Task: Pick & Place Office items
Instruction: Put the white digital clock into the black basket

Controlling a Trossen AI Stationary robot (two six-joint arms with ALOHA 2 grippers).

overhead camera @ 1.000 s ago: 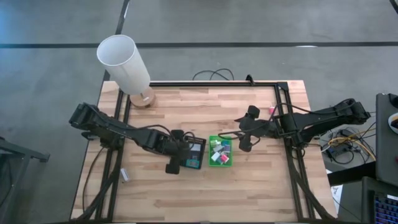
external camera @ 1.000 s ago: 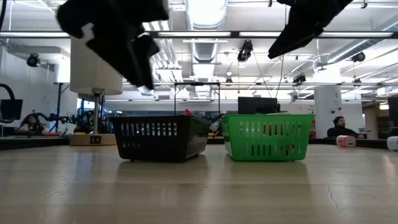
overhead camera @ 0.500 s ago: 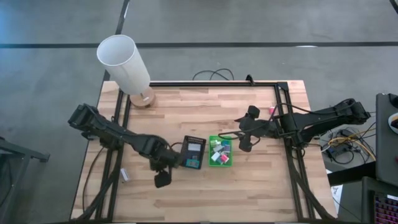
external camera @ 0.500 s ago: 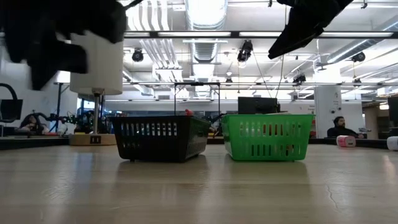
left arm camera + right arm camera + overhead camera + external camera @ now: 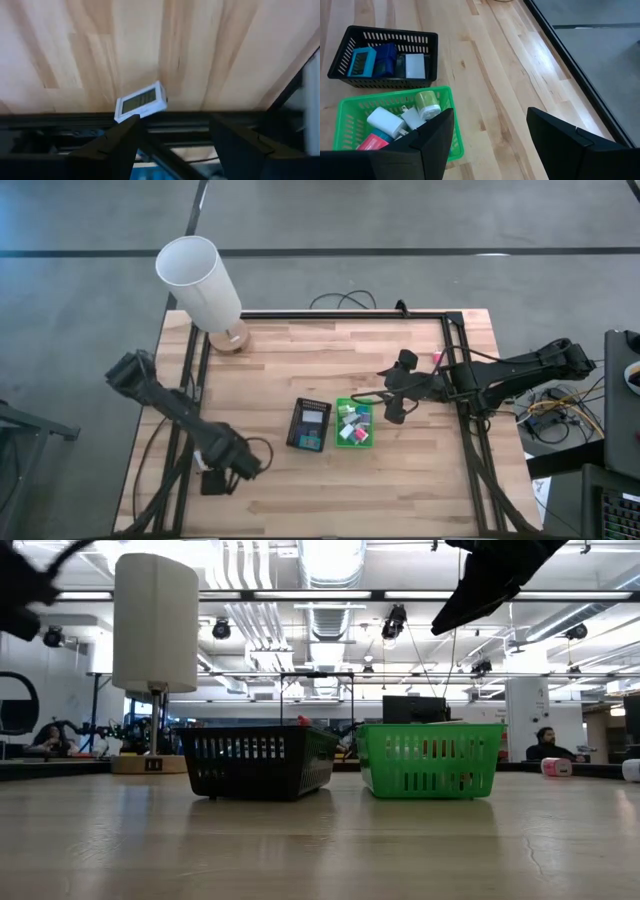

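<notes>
Beside slotted black basket point(image 5: 308, 425), green mesh basket point(image 5: 354, 424).

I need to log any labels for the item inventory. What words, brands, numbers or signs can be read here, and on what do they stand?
Nothing can be read in any view.
Small white device with a grey display window, at the wooden table's edge: display shows no readable digits.
Teal and dark-blue items in the black slotted basket: markings too blurred.
White and pink items in the green slotted basket: no visible text.
</notes>
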